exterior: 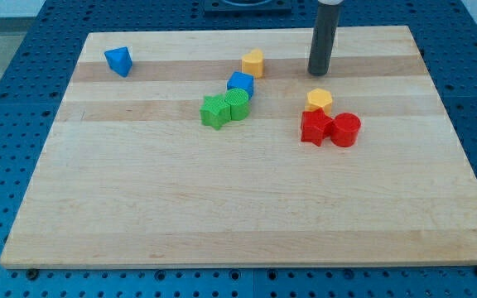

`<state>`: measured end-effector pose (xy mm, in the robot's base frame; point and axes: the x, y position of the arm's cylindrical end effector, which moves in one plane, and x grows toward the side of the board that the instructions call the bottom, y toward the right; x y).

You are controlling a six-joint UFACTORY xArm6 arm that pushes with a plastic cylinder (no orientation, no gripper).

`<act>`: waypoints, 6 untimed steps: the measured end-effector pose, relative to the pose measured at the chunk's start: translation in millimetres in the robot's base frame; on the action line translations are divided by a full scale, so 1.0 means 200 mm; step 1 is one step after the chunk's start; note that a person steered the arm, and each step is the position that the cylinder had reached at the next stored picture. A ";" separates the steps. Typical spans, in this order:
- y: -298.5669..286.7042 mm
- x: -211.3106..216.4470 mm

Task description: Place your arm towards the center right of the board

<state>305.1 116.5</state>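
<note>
**A:** Where does the arm stand?

**B:** The dark rod comes down upright from the view's top, right of centre. My tip (319,73) rests on the far part of the counter (222,207), well right of the yellow block (253,62) with the rounded top and just beyond the yellow hexagonal block (319,100). It touches no block. The rig has no jaws, so nothing can be said of them opening or closing.

**A:** And the centre right of the counter?

**B:** That region lies nearer than the tip and to its right, past the red pair; the tip is farther back than it.

**A:** Count the blocks.

**B:** Eight. Two yellow, already named. Two red: a red star-shaped block (315,127) and a red cylinder (345,130), touching side by side, with the yellow hexagon just behind them. Two green: a green star-shaped block (214,111) touching a green rounded block (238,103). Two blue: a blue cube-like block (240,83) touching the green rounded one, and a blue triangular block (118,61) alone at the far left, so eight altogether.
</note>
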 end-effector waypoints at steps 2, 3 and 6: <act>0.24 0.03; 0.43 0.21; 0.57 0.80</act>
